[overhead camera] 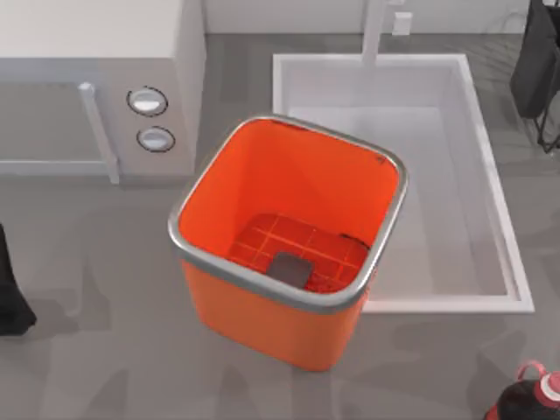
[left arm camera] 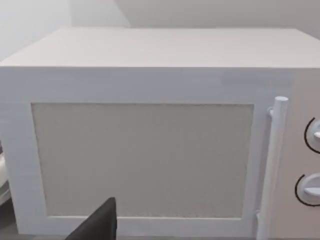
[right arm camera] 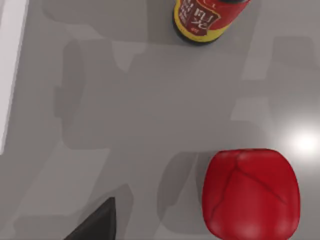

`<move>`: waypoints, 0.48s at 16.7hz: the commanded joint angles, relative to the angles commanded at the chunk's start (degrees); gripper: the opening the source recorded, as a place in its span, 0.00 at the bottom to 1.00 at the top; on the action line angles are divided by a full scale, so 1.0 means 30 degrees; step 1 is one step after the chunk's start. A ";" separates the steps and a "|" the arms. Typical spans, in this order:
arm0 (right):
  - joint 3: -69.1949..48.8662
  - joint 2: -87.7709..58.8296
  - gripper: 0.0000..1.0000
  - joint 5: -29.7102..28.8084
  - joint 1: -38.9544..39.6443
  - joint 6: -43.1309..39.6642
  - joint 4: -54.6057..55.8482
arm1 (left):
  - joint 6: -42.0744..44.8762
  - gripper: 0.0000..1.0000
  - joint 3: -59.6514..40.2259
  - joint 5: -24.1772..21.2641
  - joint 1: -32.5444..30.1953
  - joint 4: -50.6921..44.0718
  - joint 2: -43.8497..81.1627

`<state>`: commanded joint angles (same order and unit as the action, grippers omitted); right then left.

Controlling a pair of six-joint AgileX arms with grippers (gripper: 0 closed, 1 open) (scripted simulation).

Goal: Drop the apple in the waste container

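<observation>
Small glossy red apple (right arm camera: 250,194): seen lying on the grey table below the right wrist camera (finger spacing cannot be told), apart from the large orange silver-rimmed waste container (overhead camera: 262,306).

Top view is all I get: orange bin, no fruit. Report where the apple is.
Observer: The apple lies on the grey table in the right wrist view, not in the waste container.
Operator: Name what's near it.
Observer: A dark red bottle with a yellow-edged label stands apart from it on the same table.
Operator: Tell me what the left wrist faces.
Observer: The white microwave, door and handle toward the camera.
</observation>
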<state>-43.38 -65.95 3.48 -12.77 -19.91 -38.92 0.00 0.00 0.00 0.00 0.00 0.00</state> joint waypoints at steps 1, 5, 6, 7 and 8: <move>-0.0984 -0.1546 1.00 0.0020 -0.0359 -0.0449 -0.0929 | 0.0000 1.00 0.0000 0.0000 0.0000 0.0000 0.0000; -0.4361 -0.6862 1.00 0.0154 -0.1626 -0.1947 -0.4166 | 0.0000 1.00 0.0000 0.0000 0.0000 0.0000 0.0000; -0.5032 -0.7910 1.00 0.0204 -0.1874 -0.2235 -0.4807 | 0.0000 1.00 0.0000 0.0000 0.0000 0.0000 0.0000; -0.5599 -0.8764 1.00 0.0254 -0.2083 -0.2472 -0.5338 | 0.0000 1.00 0.0000 0.0000 0.0000 0.0000 0.0000; -0.6055 -0.9419 1.00 0.0300 -0.2249 -0.2658 -0.5753 | 0.0000 1.00 0.0000 0.0000 0.0000 0.0000 0.0000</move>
<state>-61.54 -94.21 4.37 -19.52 -27.89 -56.18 0.00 0.00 0.00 0.00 0.00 0.00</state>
